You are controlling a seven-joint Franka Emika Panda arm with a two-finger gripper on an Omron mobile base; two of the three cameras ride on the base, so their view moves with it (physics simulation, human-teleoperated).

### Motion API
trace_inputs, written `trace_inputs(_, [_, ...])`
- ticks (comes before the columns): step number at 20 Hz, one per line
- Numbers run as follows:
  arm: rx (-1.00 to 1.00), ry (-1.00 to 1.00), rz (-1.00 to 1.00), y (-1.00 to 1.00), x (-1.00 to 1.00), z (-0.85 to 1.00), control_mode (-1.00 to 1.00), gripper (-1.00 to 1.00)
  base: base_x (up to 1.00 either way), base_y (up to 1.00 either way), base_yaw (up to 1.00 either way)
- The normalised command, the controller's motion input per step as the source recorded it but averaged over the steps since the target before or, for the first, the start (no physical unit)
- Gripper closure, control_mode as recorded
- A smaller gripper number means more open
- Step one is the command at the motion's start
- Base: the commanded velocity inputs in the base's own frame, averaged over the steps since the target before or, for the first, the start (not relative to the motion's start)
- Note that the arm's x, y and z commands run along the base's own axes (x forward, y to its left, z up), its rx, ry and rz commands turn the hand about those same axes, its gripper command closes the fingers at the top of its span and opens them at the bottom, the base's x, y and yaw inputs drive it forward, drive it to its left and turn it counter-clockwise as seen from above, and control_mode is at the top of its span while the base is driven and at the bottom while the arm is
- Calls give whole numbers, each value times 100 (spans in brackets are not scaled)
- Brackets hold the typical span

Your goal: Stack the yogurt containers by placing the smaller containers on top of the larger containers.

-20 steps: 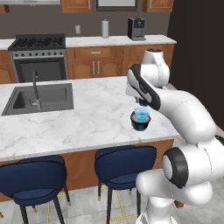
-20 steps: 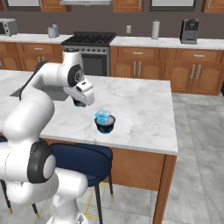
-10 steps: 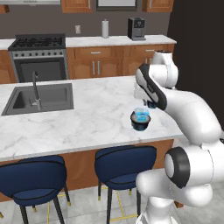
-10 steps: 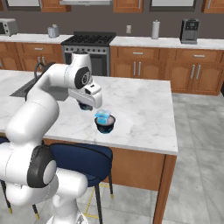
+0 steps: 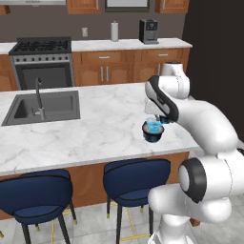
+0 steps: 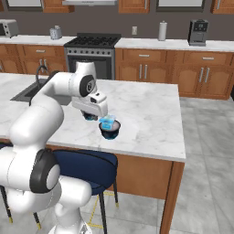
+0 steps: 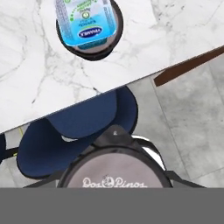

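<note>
The wide dark tub [image 6: 110, 131] stands on the marble island [image 6: 151, 123] near its front edge, with the light-blue cup [image 6: 108, 122] resting on top of it. In the hand view this stack, the tub [image 7: 114, 30] carrying the cup [image 7: 86, 22], lies at the top. My gripper [image 7: 116, 181] is shut on the tiny dark cup [image 7: 114, 168], whose pale lid reads "Dos Pinos". Seen from the right base camera, the gripper [image 6: 91, 116] hangs just left of the stack, a little above the counter. From the left base camera the gripper [image 5: 163, 119] sits right beside the tub [image 5: 152, 134].
Blue stools [image 5: 136, 176] stand under the island's front edge, one of them [image 7: 74, 131] directly below my hand. A sink [image 5: 45, 106] with a faucet is set in the island's left part. The stove [image 6: 91, 43] and a coffee machine [image 6: 197, 32] line the back wall.
The hand, with the tiny dark cup in it, has swung down and sideways toward the stacked tub and now hangs close beside it. The tub and light-blue cup have stayed put.
</note>
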Motion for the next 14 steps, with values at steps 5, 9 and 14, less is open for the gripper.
trace_inputs(5, [0, 2, 5, -1, 6, 0, -100, 100, 0, 0, 0])
trace_inputs(9, [0, 1, 5, -10, 5, 0, -100, 100, 0, 0, 0])
trace_inputs(14, [0, 2, 3, -15, 8, -1, -100, 100, 0, 0, 0])
